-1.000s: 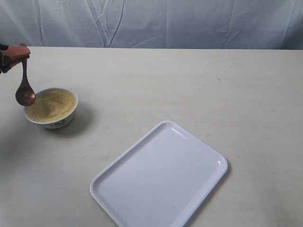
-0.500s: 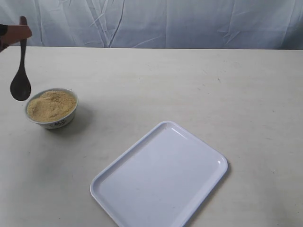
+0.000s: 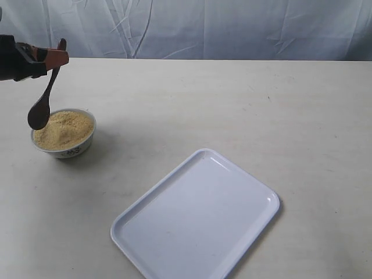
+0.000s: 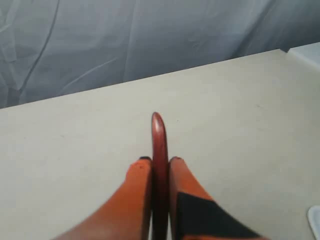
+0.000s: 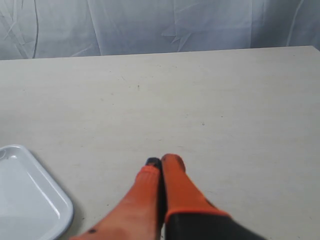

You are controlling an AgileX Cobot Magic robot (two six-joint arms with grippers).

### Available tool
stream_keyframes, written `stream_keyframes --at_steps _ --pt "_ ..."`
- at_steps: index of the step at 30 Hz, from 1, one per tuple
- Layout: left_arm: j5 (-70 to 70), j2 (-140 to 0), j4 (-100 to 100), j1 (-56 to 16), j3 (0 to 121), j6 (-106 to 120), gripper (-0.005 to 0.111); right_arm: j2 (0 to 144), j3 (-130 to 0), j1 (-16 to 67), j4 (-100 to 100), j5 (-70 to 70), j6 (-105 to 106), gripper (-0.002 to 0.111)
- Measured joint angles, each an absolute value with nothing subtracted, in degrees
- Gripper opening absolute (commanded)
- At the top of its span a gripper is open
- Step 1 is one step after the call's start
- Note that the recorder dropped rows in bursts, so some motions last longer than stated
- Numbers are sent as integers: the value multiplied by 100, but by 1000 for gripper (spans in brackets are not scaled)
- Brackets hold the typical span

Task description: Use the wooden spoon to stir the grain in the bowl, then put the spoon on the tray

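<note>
At the far left my left gripper [image 3: 57,57] is shut on the handle of the dark wooden spoon [image 3: 42,110], which hangs tilted with its scoop just above the left rim of the small white bowl [image 3: 65,149]. The bowl holds a mound of yellow-tan grain [image 3: 64,129]. In the left wrist view the spoon handle [image 4: 159,140] sticks out between the orange fingers [image 4: 137,185]. The big white tray [image 3: 197,218] lies at the front middle, with one corner of the tray [image 5: 30,200] in the right wrist view. My right gripper [image 5: 162,162] is shut and empty over bare table.
The pale table [image 3: 244,110] stretches wide to the right of the bowl and behind the tray. A wrinkled white cloth backdrop [image 3: 203,29] hangs along the far edge. The right arm does not show in the exterior view.
The left gripper has moved right, further into view. The spoon first swung left and up, clear of the bowl, then came back right so its scoop hangs at the bowl's left rim.
</note>
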State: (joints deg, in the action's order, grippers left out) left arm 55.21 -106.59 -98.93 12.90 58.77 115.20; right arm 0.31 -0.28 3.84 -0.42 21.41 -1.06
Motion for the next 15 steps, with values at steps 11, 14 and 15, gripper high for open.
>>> stream_keyframes --at_steps 11,14,15 --pt "5430 -11148 -9904 1268 5934 11904 0 31 -28 384 -42 2141 -106 0" --pt "5737 -11441 -9904 1268 6050 11904 0 31 -28 384 -42 2141 -106 0" --pt "5761 -11517 -9904 1268 6073 11874 0 31 -28 384 -42 2141 -106 0"
